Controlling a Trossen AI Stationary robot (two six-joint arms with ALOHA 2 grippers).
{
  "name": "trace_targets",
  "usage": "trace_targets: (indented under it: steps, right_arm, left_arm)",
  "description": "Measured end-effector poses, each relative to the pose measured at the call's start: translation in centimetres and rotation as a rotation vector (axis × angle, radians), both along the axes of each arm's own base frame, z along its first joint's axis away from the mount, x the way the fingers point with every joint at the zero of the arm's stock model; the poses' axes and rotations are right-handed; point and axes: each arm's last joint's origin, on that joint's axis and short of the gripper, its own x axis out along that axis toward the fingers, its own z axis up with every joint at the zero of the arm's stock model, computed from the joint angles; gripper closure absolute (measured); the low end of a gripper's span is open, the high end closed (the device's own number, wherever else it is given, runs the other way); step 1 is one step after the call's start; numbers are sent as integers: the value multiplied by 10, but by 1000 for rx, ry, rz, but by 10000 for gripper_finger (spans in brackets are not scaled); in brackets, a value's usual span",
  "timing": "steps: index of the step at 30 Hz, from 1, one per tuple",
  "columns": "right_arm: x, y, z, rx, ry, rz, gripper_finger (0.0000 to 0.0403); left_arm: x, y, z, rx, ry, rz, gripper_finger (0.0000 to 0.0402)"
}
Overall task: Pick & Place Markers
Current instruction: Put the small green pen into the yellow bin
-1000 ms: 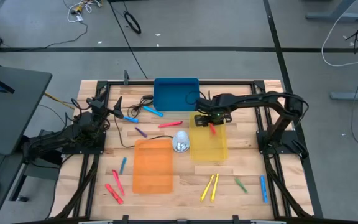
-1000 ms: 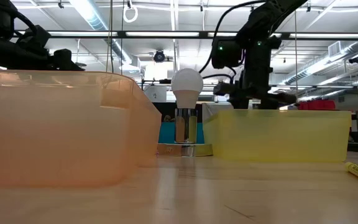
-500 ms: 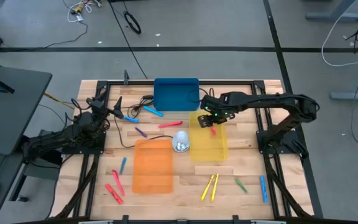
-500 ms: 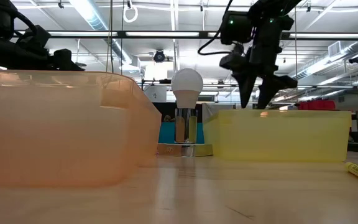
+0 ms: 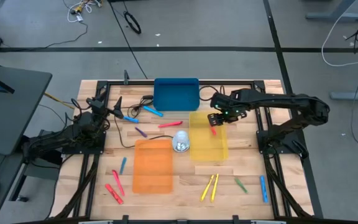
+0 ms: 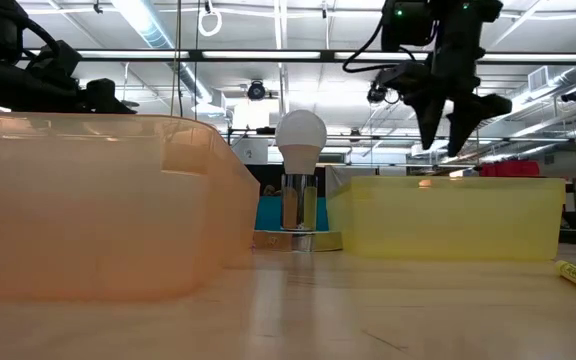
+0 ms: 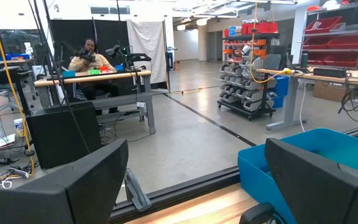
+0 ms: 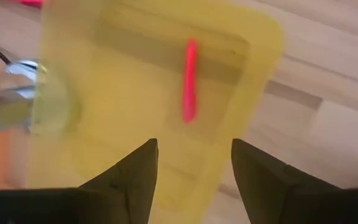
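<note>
Right gripper (image 5: pixel 214 117) above yellow tray (image 5: pixel 218 149), fingers spread, empty. One red marker (image 8: pixel 189 81) lies in tray directly beneath it: sole one placed. Remaining markers (image 5: pixel 209 186) scattered on table, well clear. Left gripper (image 5: pixel 114 109) waits far off, spread wide, empty.

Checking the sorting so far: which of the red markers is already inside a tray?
The red marker lying in the yellow tray, just below the right hand; the other red ones lie on bare wood.
</note>
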Motion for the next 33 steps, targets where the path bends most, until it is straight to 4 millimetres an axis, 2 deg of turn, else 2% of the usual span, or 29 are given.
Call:
trace_targets:
  steps: [12, 19, 33]
  right_arm:
    - [-13, 19, -1, 27, 155, 96, 200]
    - [-17, 46, 3, 27, 181, 194, 200]
    - [-36, 109, 20, 70, 112, 236, 200]
  left_arm:
    - [0, 0, 0, 0, 0, 0, 19]
    - [0, 0, 0, 0, 0, 0, 19]
    - [0, 0, 0, 0, 0, 0, 19]
